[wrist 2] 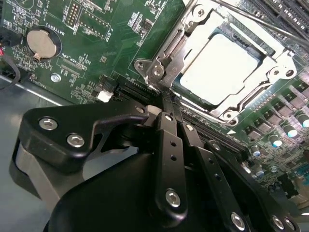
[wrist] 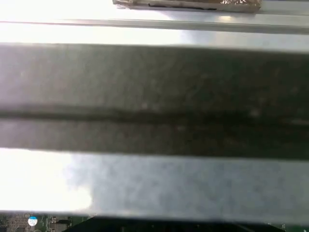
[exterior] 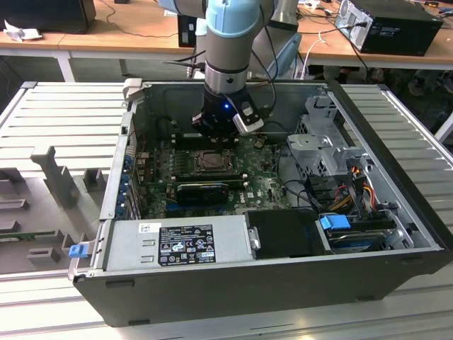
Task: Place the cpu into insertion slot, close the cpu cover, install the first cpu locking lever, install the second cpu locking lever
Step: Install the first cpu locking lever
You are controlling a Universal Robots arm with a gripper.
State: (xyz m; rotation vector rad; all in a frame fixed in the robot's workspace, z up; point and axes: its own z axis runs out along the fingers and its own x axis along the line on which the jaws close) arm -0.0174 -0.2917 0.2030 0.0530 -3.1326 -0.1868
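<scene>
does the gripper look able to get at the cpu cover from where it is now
Probably yes. In the second wrist view the shut gripper sits right at the edge of the cpu cover, which lies closed over the cpu, with nothing between them.

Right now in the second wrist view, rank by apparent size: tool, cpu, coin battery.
1. tool, inflated by sitting closest to the camera
2. cpu, seated under the closed cpu cover
3. coin battery

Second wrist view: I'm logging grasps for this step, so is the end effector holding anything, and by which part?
Nothing. The end effector is shut and empty beside the cpu cover; the cpu sits in the socket.
</scene>
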